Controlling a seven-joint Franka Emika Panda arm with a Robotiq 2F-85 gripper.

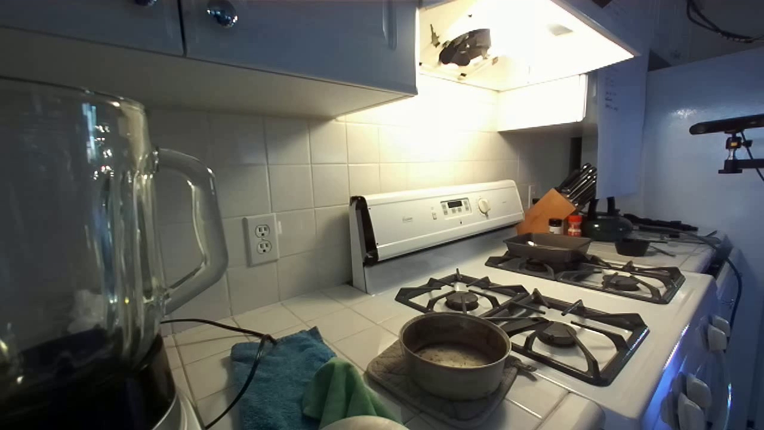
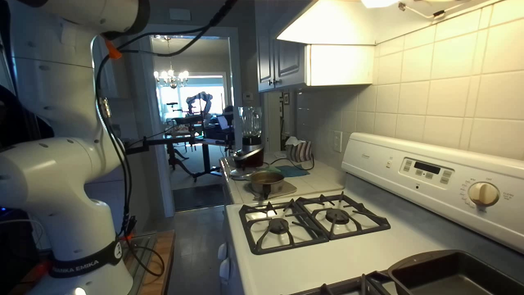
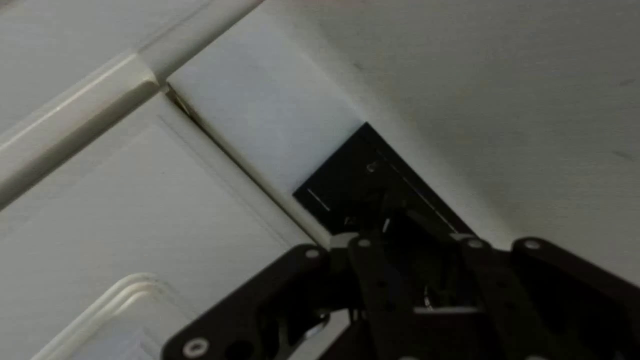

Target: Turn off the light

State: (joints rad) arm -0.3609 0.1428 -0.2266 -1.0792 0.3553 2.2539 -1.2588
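In an exterior view, tiled wall (image 1: 289, 185) at ten o'clock, white stove (image 1: 600, 302) at four, tiled counter (image 1: 334, 310) at seven, hood light (image 1: 522, 30) glowing at one; wrist view, gripper (image 3: 407, 235) at five, whether parted or closed I can't make out

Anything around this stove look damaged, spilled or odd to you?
Yes: under the lit range hood, a dark fitting, perhaps a fan, sits exposed with no cover in sight; odd, since such parts usually sit behind a grille. No spill shows.

Light (image 1: 528, 27) is glowing warm white, sitting under range hood (image 1: 597, 21), high over stove (image 1: 668, 322); outline is dissolving into glare.
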